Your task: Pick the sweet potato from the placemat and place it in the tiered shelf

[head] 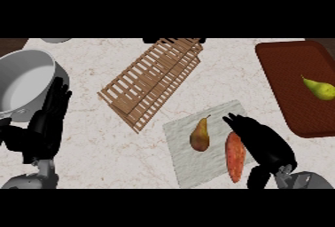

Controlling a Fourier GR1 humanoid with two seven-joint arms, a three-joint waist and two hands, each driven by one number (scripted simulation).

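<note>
Right hand [265, 148] w/ fingers spread just beside the sweet potato [235, 156] on the placemat [189, 170]; it should curl round mid-length, w/o nudging the pear [200, 135].

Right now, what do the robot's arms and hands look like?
Each hand is black, with chunky jointed fingers and a thumb: the left hand and the right hand. Smooth grey forearms show behind them at the lower edge. No cables or markings show.

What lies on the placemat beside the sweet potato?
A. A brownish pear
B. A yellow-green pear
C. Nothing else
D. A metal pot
A: a brownish pear lies on the grey placemat, left of the sweet potato; the yellow-green pear lies on the red-brown tray.
</note>
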